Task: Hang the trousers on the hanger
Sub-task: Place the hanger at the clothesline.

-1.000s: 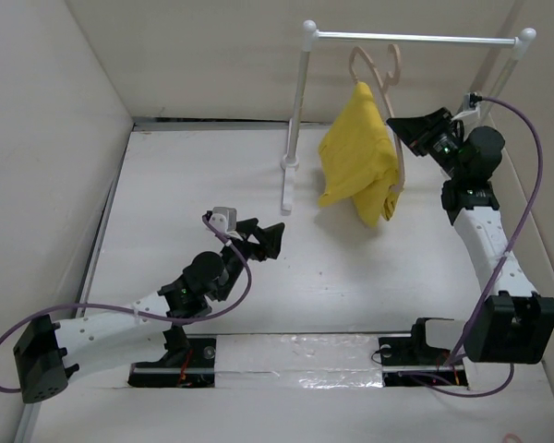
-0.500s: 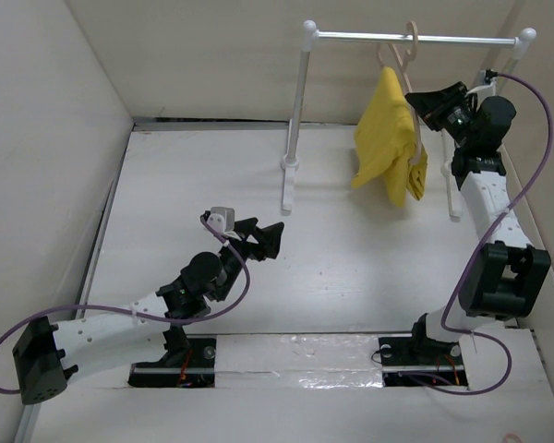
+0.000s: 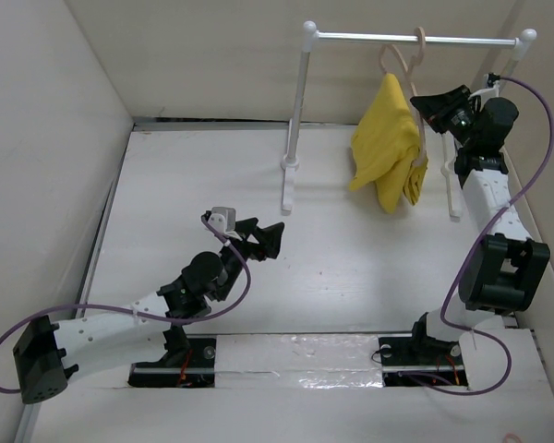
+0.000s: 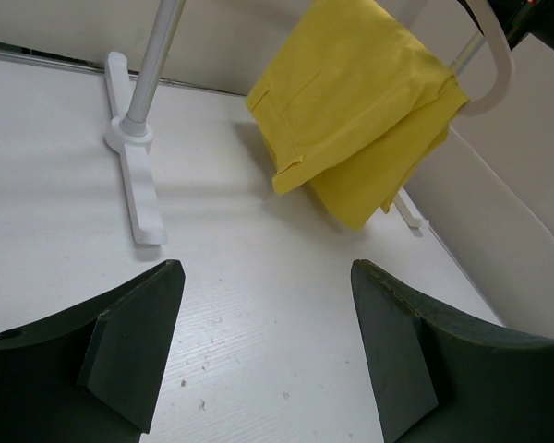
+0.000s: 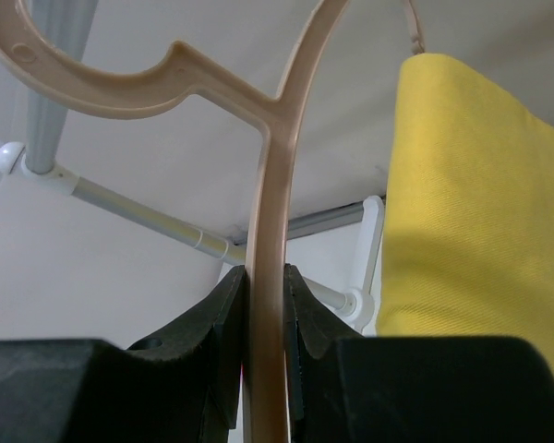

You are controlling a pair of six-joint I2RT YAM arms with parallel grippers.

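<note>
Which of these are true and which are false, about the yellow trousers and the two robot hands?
1. The trousers are draped over the hanger. True.
2. The right gripper is wide open and holds nothing. False: its jaws are shut on the hanger's thin stem.
3. The left gripper is open and empty. True.
4. The trousers lie flat on the table. False: they hang folded in the air, up by the white rail.
5. The left gripper touches the trousers. False: it sits well apart from them, high over the table.
</note>
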